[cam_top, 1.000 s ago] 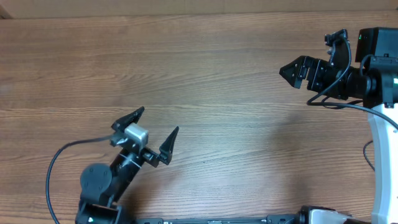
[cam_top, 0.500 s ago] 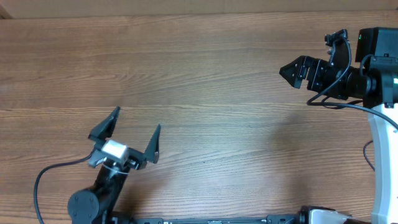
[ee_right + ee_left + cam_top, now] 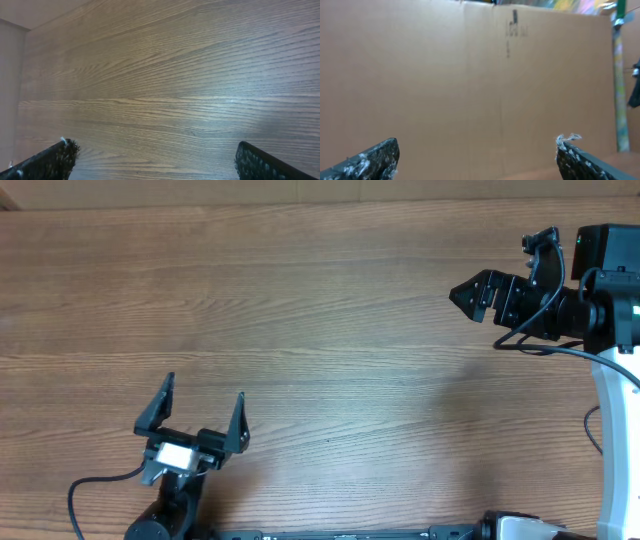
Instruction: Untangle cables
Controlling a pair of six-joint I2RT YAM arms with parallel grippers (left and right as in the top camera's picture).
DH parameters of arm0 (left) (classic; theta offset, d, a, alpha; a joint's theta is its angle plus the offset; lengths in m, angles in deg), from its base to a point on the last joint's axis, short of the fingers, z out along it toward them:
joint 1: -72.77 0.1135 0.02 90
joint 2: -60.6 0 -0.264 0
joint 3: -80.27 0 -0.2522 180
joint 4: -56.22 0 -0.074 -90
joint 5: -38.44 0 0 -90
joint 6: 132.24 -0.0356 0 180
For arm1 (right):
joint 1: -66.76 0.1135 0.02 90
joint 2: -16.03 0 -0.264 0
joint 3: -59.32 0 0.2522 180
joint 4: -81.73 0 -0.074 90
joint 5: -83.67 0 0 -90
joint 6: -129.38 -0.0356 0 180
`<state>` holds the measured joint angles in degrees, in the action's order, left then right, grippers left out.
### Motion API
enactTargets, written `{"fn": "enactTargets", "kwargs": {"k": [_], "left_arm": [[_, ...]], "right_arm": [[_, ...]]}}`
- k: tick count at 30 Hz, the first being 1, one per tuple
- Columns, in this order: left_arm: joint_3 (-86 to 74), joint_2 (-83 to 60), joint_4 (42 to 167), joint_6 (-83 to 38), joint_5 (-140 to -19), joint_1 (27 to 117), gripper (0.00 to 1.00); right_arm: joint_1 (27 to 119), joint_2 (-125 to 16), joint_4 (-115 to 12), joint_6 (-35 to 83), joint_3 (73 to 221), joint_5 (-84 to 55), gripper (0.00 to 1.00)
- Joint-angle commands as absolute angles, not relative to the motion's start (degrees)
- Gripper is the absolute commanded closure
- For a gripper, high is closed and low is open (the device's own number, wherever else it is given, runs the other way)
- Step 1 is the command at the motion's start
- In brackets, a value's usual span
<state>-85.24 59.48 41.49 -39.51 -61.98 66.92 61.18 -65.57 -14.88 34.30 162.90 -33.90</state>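
Gaping left tool (image 3: 204, 386), right tool (image 3: 489, 268); wood-grain table (image 3: 340, 340)

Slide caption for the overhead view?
Left pincer and right pincer, both open, far apart above the wood table.

Wood-grain table (image 3: 330, 330), brown, grain running left to right. Plain cardboard panel (image 3: 445, 85) standing along the table's far edge, vertical fold lines, small dark printed mark (image 3: 514, 27) near its top (illegible). Colourful blurred strip (image 3: 619, 75) past its right end
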Motion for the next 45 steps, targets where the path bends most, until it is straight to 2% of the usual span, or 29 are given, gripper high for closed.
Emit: {"fn": "enactTargets", "kwargs": {"k": [1,8,20,45], "left_arm": [[-85.72,60.42,41.51,-41.07,-59.68,67.84,0.01],[-85.72,60.42,48.95,-41.00,-54.22,68.36,0.00],[-85.69,60.44,74.98,-40.19,-52.84,69.17,0.00],[-85.69,60.42,74.45,-40.37,-53.00,69.37,0.01]], "right_arm": [[61.26,-65.50,-15.19,34.76,162.55,-33.38,0.00],[61.26,-65.50,-15.19,34.76,162.55,-33.38,0.00],[61.26,-65.50,-15.19,34.76,162.55,-33.38,0.00],[61.26,-65.50,-15.19,34.78,162.55,-33.38,0.00]]}}
